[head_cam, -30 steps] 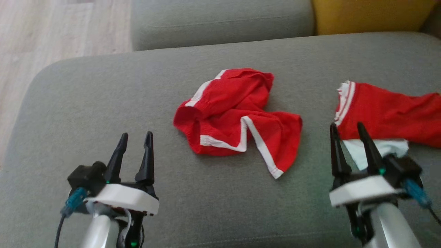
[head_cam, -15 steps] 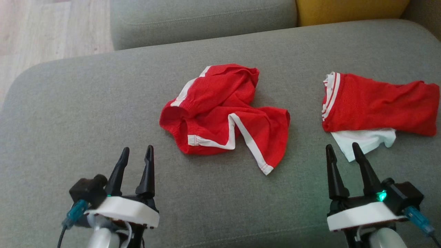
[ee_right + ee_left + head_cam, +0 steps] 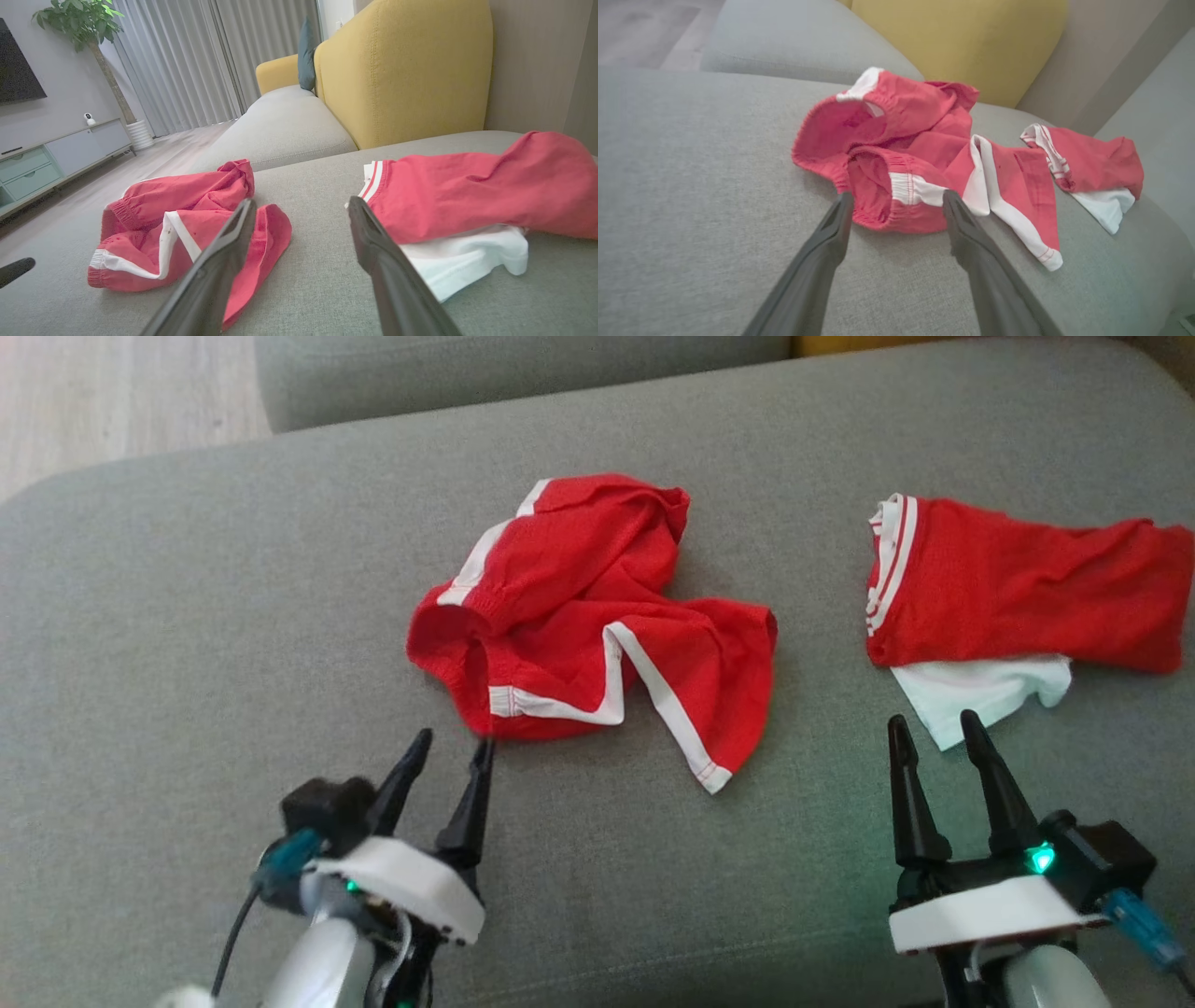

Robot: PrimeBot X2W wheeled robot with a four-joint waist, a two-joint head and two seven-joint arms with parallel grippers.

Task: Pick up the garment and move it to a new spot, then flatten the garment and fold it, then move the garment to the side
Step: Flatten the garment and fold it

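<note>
Both sets of fingers are spread and empty. The left gripper (image 3: pixel 455 740) has its tips just beside the near edge of the crumpled shorts (image 3: pixel 597 625). The right gripper (image 3: pixel 934 719) is near the shirt (image 3: pixel 1018 583).

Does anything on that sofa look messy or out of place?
Yes: the red shorts lie crumpled on the grey cushion, waistband gaping, one leg twisted. The red and white garment beside them lies flatter.
</note>
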